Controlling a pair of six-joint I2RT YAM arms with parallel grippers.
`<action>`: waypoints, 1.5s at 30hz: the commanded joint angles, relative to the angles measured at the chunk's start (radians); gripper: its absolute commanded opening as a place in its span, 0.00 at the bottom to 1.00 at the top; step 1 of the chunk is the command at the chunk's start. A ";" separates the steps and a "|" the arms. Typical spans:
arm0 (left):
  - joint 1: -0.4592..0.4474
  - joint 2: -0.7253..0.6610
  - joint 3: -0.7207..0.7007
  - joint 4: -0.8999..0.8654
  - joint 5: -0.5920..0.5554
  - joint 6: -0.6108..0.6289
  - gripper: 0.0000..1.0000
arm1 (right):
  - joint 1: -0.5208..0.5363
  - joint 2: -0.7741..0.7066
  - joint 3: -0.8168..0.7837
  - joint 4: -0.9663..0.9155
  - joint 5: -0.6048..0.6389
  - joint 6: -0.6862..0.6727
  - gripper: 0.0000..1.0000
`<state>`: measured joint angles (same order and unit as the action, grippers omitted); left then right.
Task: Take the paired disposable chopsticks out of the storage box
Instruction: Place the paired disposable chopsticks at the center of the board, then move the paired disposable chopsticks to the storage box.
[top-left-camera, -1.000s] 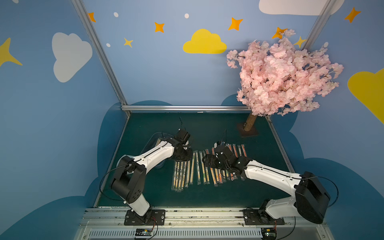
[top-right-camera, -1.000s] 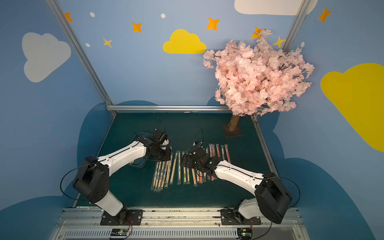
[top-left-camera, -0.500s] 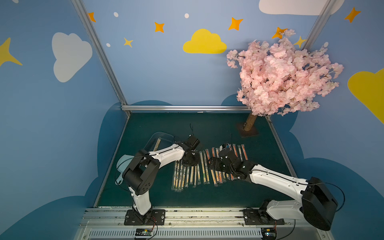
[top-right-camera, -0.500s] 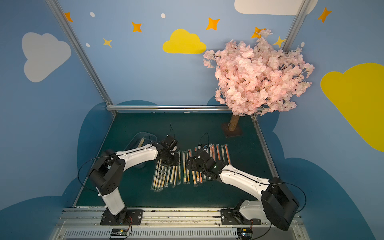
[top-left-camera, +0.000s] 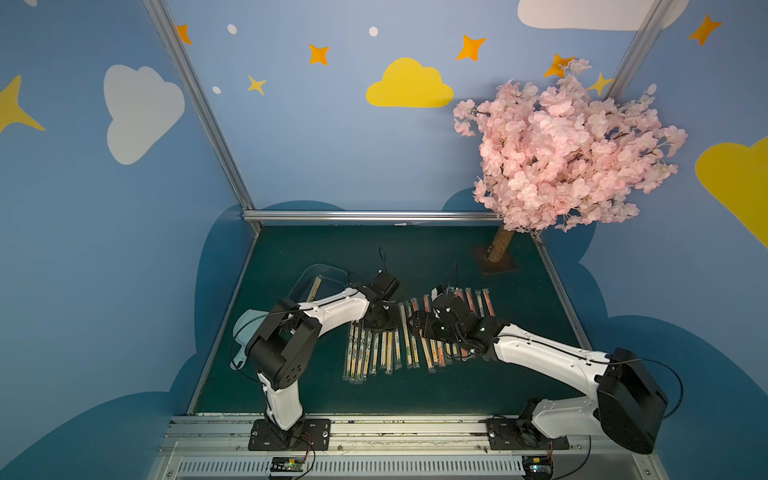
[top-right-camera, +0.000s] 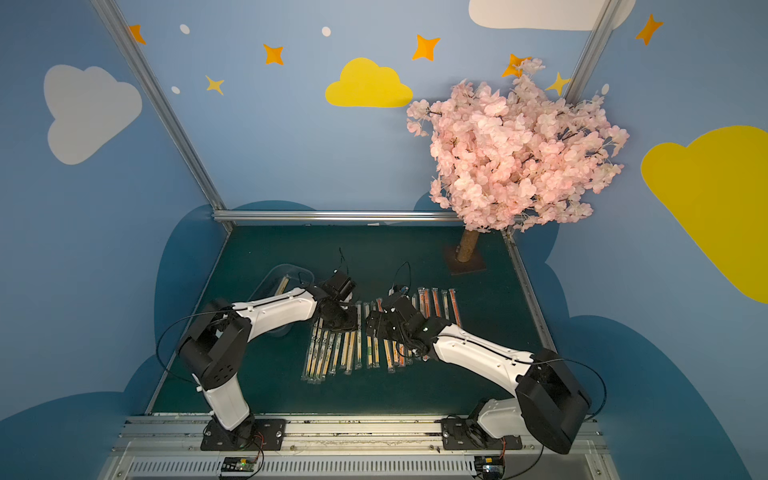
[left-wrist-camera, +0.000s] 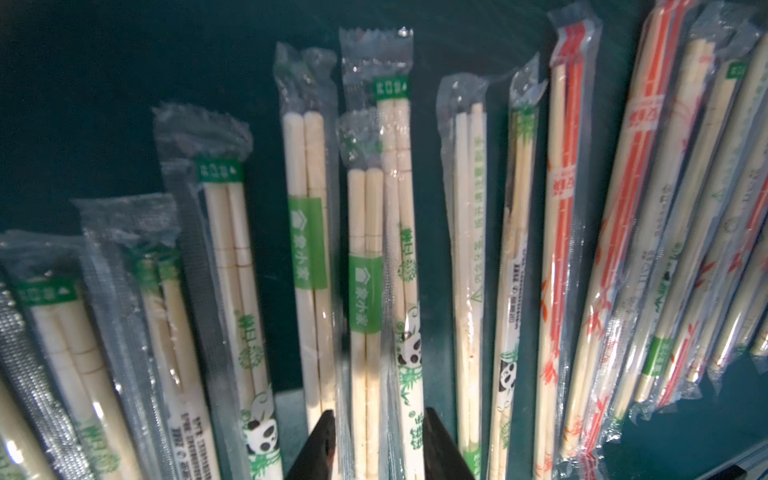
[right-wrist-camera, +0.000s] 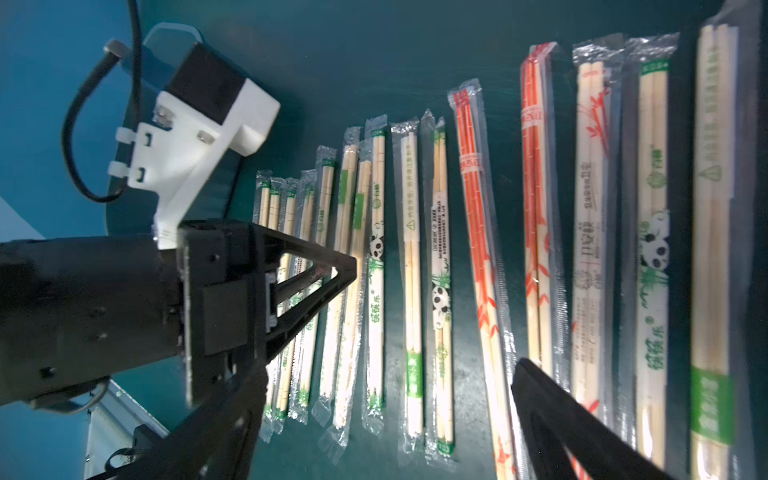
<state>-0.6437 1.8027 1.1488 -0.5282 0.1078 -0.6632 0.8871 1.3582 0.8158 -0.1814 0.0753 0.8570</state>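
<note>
As my left claw (left-wrist-camera: 379, 440) eases narrowly apart, the green-banded chopstick pair (left-wrist-camera: 365, 232) settles onto the bench (left-wrist-camera: 104, 83); right claw (right-wrist-camera: 388, 370) gapes wide.

- Dark green worktop (top-left-camera: 415, 253).
- On it, the paired disposable chopsticks (top-left-camera: 376, 353), sleeved, side by side in a row.
- The storage box (top-left-camera: 328, 272), left of the row.
- The tree base (top-left-camera: 496, 266), far right corner.

We've got bare table (top-left-camera: 415, 253) behind the chopstick row (top-left-camera: 374, 357) & in front of it twd the rail (top-left-camera: 374, 432), open both ways. Mid-row is tight: left pincer (top-left-camera: 382, 324) & right pincer (top-left-camera: 415, 326) sit just beside each other, low over the row. Box (top-left-camera: 322, 276) blocks the left side under the left arm (top-left-camera: 332, 309); tree (top-left-camera: 500, 249) blocks the back-right corner.
</note>
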 joint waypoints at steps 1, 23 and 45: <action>0.007 -0.059 0.024 -0.048 -0.013 0.000 0.39 | 0.015 0.025 0.053 0.029 -0.021 0.001 0.95; 0.560 -0.053 0.220 -0.289 -0.210 0.379 0.44 | 0.121 0.282 0.314 0.075 -0.097 -0.053 0.95; 0.651 0.241 0.352 -0.354 -0.287 0.403 0.41 | 0.142 0.292 0.325 0.077 -0.091 -0.064 0.95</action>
<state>-0.0036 2.0182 1.4780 -0.8513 -0.1699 -0.2764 1.0245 1.6398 1.1236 -0.1158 -0.0196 0.8040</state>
